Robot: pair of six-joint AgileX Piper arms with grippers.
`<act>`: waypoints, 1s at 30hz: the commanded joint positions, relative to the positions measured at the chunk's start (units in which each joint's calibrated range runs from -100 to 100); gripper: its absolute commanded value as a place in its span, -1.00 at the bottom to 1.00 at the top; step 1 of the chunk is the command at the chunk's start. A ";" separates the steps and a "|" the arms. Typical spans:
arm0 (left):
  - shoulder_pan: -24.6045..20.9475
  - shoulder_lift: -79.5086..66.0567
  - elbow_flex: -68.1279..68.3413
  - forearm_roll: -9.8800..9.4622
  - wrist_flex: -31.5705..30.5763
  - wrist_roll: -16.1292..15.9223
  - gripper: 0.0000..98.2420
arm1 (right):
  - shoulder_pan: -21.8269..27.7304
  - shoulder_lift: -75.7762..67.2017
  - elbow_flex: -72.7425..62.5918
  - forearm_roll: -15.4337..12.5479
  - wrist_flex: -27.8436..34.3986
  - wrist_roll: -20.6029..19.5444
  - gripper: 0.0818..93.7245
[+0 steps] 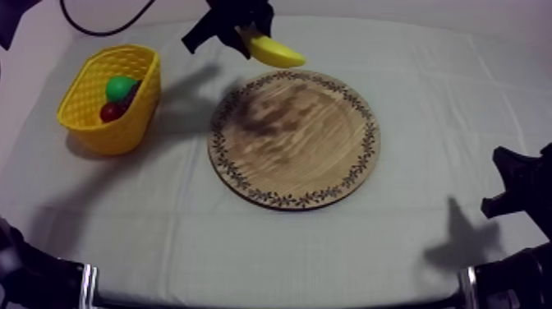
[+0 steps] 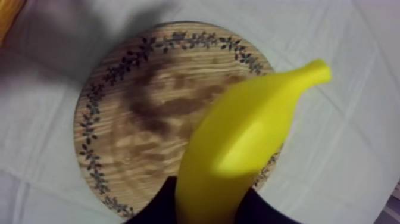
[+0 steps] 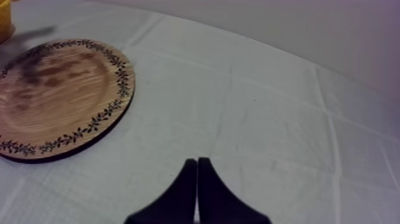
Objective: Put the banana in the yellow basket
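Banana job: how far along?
Done: the yellow toy banana is off the round wooden board with the patterned rim. In hand: left gripper shut on it, in the air near the board's far rim. Left: carry it over the yellow basket, which holds a green fruit and a small red fruit, and release. Right gripper shut, idle.

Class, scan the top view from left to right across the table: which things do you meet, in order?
yellow basket → wooden board → right arm
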 commanded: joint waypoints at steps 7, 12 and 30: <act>-3.06 -5.06 7.27 -0.07 0.01 -5.20 -0.52 | 0.01 0.00 0.05 -0.02 -0.03 0.00 -0.99; -5.99 -8.09 11.02 -0.29 0.12 -10.81 -0.51 | 0.01 0.00 0.05 -0.02 -0.03 0.00 -0.99; -18.63 -16.80 23.36 -3.28 0.65 -25.15 -0.49 | 0.01 0.00 0.05 -0.02 -0.03 0.00 -0.99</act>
